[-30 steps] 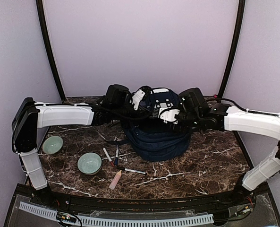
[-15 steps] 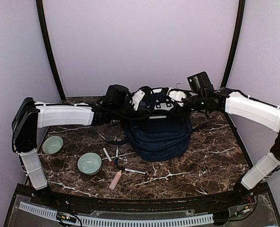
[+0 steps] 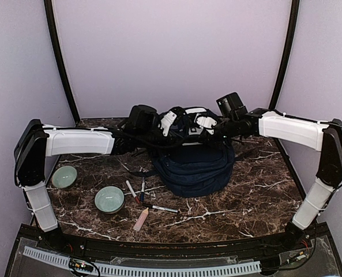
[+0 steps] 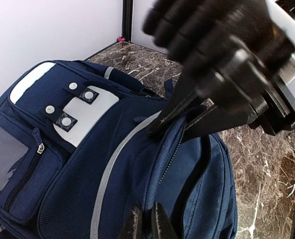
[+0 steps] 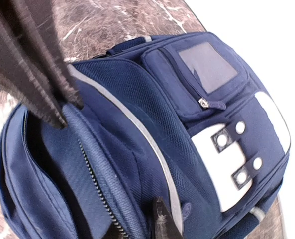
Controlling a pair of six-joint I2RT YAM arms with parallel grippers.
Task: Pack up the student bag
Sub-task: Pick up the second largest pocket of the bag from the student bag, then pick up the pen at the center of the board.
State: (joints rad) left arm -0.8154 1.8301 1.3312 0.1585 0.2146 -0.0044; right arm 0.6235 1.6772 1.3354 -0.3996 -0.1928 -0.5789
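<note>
The student bag (image 3: 194,164) is a navy backpack with grey stripe and pale patches, standing at the table's middle back. It fills the left wrist view (image 4: 87,149) and the right wrist view (image 5: 187,109). My left gripper (image 3: 169,122) is shut on the fabric edge of the bag's main opening, its tips (image 4: 147,224) pinching beside the zipper. My right gripper (image 3: 209,122) faces it from the other side and is shut on the same zippered rim (image 5: 140,230). Each gripper shows in the other's wrist view: the right one (image 4: 168,134), the left one (image 5: 67,113). The opening gapes dark between them.
Two pale green bowls (image 3: 109,199) (image 3: 64,176) sit at the left front. Several markers (image 3: 137,191), a pen (image 3: 165,209) and a pinkish tube (image 3: 141,219) lie in front of the bag. Purple walls and black posts enclose the marble table (image 3: 257,196).
My right gripper has moved a short way across to the bag's top rim, where it now pinches the zipper edge. The left arm has hardly moved.
</note>
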